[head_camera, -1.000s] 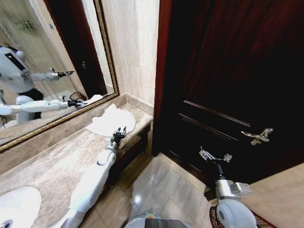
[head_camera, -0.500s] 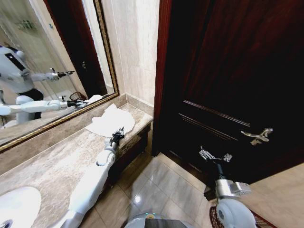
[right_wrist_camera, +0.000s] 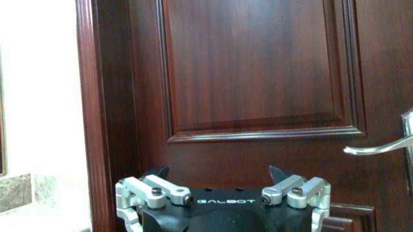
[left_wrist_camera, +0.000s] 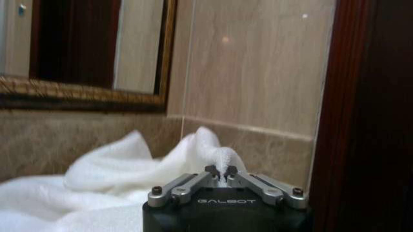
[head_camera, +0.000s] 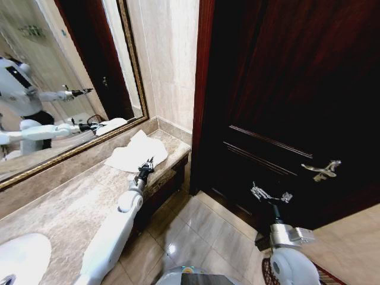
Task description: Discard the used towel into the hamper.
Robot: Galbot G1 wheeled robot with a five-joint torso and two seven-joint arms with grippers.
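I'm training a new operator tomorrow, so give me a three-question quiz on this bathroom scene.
1. True or false: the left gripper has its jaws closed on a fold of the crumpled white cloth towel.
2. What does the towel lie on? A) floor tiles B) beige marble countertop C) sink
3. The right gripper faces the dark wooden ____.

Key: 1 true; 2 B; 3 door. The right gripper's jaws are open and hold nothing.
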